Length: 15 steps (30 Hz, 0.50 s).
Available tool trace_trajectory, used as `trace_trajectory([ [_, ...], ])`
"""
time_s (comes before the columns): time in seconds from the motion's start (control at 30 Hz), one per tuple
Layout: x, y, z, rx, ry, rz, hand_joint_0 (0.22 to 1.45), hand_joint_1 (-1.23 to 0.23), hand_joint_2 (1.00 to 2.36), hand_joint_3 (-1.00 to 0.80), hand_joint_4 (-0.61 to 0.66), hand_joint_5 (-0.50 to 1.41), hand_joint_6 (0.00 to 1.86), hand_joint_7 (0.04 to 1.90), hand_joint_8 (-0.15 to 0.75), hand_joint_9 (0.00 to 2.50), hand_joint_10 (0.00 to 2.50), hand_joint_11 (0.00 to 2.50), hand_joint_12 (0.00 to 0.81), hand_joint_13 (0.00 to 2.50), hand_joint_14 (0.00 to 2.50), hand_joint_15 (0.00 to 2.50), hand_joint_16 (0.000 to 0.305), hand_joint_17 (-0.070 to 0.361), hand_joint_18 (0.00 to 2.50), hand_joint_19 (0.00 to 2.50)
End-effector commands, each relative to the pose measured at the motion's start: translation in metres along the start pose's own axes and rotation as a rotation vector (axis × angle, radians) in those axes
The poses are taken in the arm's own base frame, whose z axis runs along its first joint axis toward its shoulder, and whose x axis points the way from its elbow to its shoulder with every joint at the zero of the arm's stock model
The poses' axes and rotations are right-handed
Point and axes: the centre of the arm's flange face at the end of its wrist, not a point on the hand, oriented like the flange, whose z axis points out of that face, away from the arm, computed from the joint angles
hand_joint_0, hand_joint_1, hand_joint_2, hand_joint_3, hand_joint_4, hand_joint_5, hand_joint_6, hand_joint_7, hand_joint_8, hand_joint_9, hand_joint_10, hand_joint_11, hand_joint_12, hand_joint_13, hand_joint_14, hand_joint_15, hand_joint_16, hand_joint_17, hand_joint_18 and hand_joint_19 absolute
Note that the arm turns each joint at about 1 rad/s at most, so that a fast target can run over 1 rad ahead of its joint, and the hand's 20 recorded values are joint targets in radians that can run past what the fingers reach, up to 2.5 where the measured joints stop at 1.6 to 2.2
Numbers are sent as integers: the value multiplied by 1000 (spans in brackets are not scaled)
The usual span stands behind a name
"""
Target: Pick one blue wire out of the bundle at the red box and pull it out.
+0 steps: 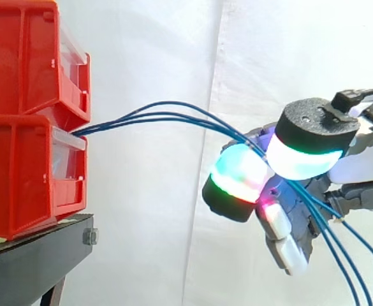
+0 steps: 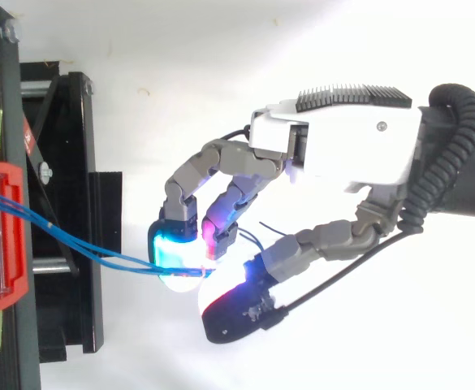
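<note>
Blue wires point(image 1: 167, 115) come out of the front of two stacked red boxes point(image 1: 14, 178) that sit on a black stand point(image 1: 33, 261). The wires run through the air to my hand point(image 2: 343, 154). My hand is out to the side, well apart from the boxes, and my arm reaches in level. My fingers bend toward the boxes. I pinch the wires between my thumb pad point(image 1: 308, 156) and a fingertip point(image 1: 240, 172) that glows cyan and green. Past my pads the wires hang down loose. I cannot tell if I hold one wire or all.
</note>
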Motion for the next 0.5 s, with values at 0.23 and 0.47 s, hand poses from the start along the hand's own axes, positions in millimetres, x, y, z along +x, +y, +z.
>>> trace_trajectory([
  [0.23, -5, 5, -9, 35, 15, 2, 597, -807, 1000, -500, 120, -163, 945, 853, 329, 1031, 10, 608, 399, 960, 18, 539, 47, 106, 855, 500],
  [0.47, -6, 4, -9, 39, 14, 3, 519, -663, 1000, -500, 142, -161, 936, 876, 347, 1046, 9, 595, 413, 958, 17, 545, 52, 118, 829, 515],
])
